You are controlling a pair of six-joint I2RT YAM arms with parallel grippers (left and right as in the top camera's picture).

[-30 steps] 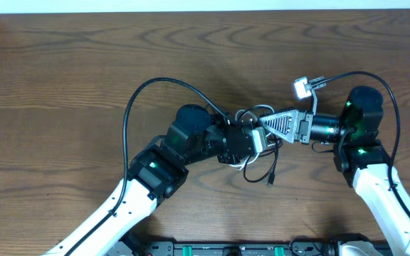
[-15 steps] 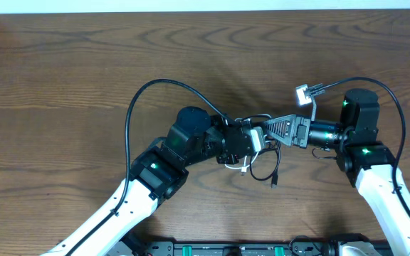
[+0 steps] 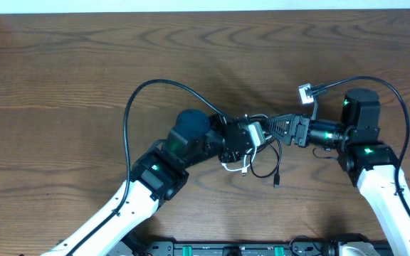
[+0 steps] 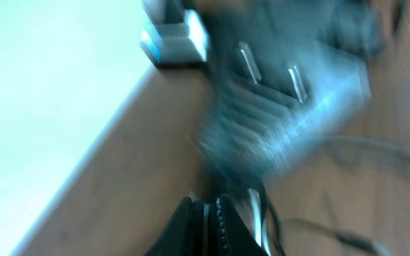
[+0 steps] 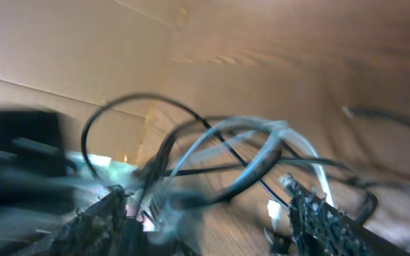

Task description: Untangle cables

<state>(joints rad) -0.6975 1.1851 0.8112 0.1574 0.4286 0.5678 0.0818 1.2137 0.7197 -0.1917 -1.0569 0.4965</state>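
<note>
On your left gripper [image 4: 216,213] the jaws were pressed together, on your right gripper [image 5: 203,195] they stood apart by the thin black cord [image 3: 263,171] and thin white cord [image 3: 235,166], bunched between both above the brown wooden table [image 3: 62,85], so tugging could have tightened the knot.

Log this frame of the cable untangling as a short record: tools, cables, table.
left tool: shut, at the tangle; hold unclear
right tool: open, cable loops between its fingers
black cable: loop and plug end trail out of the tangle
white cable: short loop beside the left tool
table: brown wood
wrist views: blurred
</note>
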